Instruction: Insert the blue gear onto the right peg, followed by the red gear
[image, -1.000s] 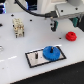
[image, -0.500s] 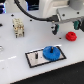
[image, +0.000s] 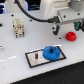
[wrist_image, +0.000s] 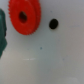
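Blue gear (image: 51, 52) already sits on the plate (image: 34, 58), apparently on its peg, red gear (image: 71, 35) left on bench (image: 20, 47), claw (image: 68, 29) above it, opening unclear.

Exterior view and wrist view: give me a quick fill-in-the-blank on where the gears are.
1. The blue gear lies on the grey ____.
2. The red gear sits on the white table, toward the exterior view's ____.
3. In the wrist view, the gear in sight is ____.

Missing: plate; right; red
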